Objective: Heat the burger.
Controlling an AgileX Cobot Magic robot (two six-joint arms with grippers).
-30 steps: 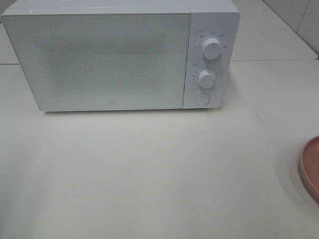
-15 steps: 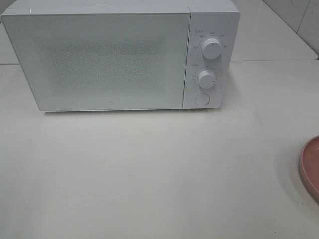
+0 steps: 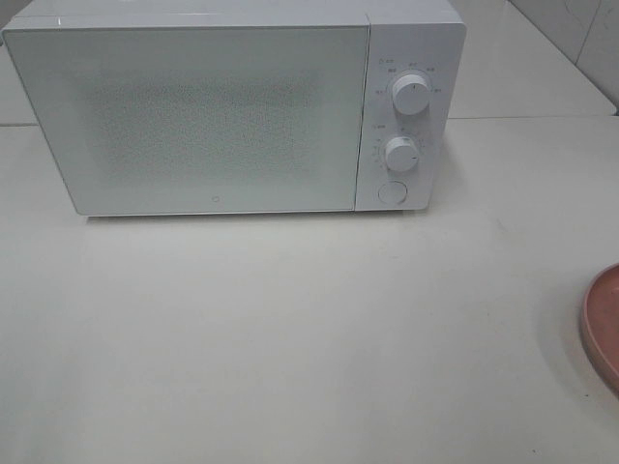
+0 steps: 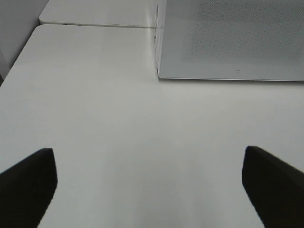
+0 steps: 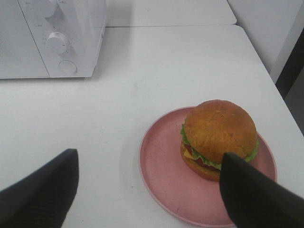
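The burger (image 5: 219, 138), with a golden-brown bun, lettuce, tomato and cheese, sits on a pink plate (image 5: 164, 175) in the right wrist view. My right gripper (image 5: 147, 190) hovers open just short of the plate, its dark fingers (image 5: 42, 194) spread wide, one overlapping the plate's edge in the picture. In the exterior high view only the plate's rim (image 3: 602, 327) shows at the right edge; the burger is out of view there. My left gripper (image 4: 149, 187) stands open over bare table, holding nothing. The white microwave (image 3: 232, 106) stands at the back with its door shut.
The microwave has two round knobs (image 3: 410, 97) and a round button (image 3: 392, 191) on its right panel. The white table (image 3: 290, 338) stretches in front of it. The table's edge (image 5: 266, 61) runs close beside the plate.
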